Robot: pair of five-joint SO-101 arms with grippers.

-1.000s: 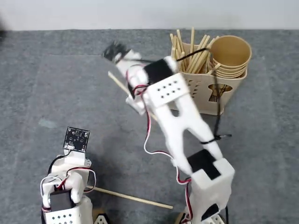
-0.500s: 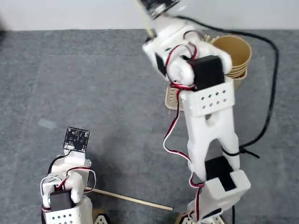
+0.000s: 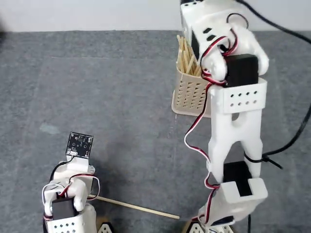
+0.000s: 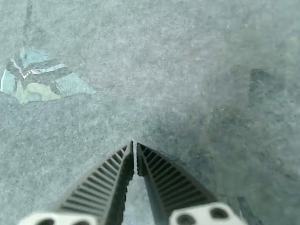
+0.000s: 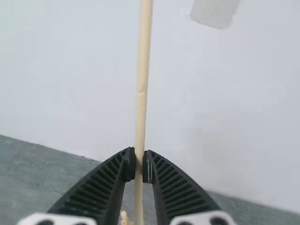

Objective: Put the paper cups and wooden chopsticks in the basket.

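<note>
Chopstick (image 5: 143, 70) over the basket (image 3: 192, 92)
Right gripper (image 5: 138, 164) pinches it upright so I can drop it in; left gripper (image 4: 135, 154) sits shut, empty.

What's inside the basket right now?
Wooden chopsticks stand in the basket's left part. The right arm covers the rest, so any cups there can't be seen.

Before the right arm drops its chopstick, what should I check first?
1. Right claw shut on the pale wooden chopstick: ok.
2. That chopstick lined up over the beige perforated basket: cannot tell, the arm covers it.
3. Basket upright on the grey felt mat: ok.
4. Left claw shut, empty, far from the basket: ok.
5. All chopsticks off the mat: not ok, one thin wooden stick lies by the left arm's base.
</note>
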